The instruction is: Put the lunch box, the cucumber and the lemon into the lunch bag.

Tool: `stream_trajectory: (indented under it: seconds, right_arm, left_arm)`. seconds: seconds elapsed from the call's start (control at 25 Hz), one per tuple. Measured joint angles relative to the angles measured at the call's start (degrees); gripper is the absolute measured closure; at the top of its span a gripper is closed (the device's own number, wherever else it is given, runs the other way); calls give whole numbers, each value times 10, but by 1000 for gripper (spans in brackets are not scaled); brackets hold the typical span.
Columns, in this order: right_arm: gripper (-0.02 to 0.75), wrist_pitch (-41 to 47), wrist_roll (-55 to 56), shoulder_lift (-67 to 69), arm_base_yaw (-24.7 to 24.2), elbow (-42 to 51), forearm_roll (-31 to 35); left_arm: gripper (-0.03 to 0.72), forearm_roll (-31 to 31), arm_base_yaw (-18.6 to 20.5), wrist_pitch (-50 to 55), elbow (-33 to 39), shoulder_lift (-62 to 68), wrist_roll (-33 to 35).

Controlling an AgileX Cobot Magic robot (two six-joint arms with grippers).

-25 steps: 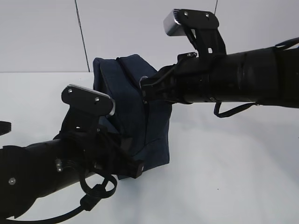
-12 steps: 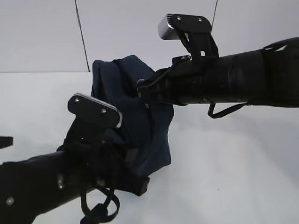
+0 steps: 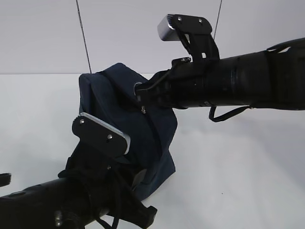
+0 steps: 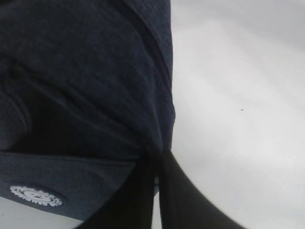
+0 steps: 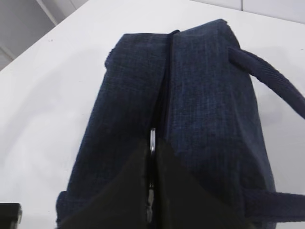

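Observation:
The dark navy lunch bag [image 3: 126, 112] stands tilted on the white table. It fills the left half of the left wrist view [image 4: 86, 71] and the middle of the right wrist view [image 5: 190, 95]. My right gripper [image 5: 152, 143] is shut on the silver ring zipper pull [image 5: 152, 136] on top of the bag; in the exterior view it [image 3: 141, 98] sits at the bag's top. The zipper line ahead of the pull looks open. My left gripper [image 4: 156, 160] is shut on a fold of the bag's fabric at a lower corner. The lunch box, cucumber and lemon are out of view.
The bag's two loop handles [image 5: 269, 83] hang on its right side in the right wrist view. A small dark part of my left arm shows at the exterior view's left edge. My left arm [image 3: 57, 205] blocks the lower left there. White table [image 3: 238, 167] lies to the right.
The bag's top has been pulled left and the bag has tipped and stretched. My right gripper moved a little left with the pull. My left arm dropped lower in view.

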Motion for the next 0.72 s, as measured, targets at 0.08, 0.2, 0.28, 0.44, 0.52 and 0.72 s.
stream_trajectory:
  seconds: [0.08, 0.2, 0.28, 0.44, 0.52, 0.72]
  right_arm:
    - [730, 9, 0, 0, 0, -1, 0]
    - [730, 11, 0, 0, 0, -2, -1]
    - [730, 13, 0, 0, 0, -3, -1]
    - [730, 13, 0, 0, 0, -9, -2]
    - [730, 13, 0, 0, 0, -15, -2]
    - [730, 38, 0, 34, 0, -48, -5]
  left_arm:
    - [695, -1, 0, 0, 0, 0, 0]
    - [695, -5, 0, 0, 0, -1, 0]
    - [695, -10, 0, 0, 0, -1, 0]
    - [695, -13, 0, 0, 0, -1, 0]
    - [695, -14, 0, 0, 0, -1, 0]
    - [695, -15, 0, 0, 0, -1, 0]
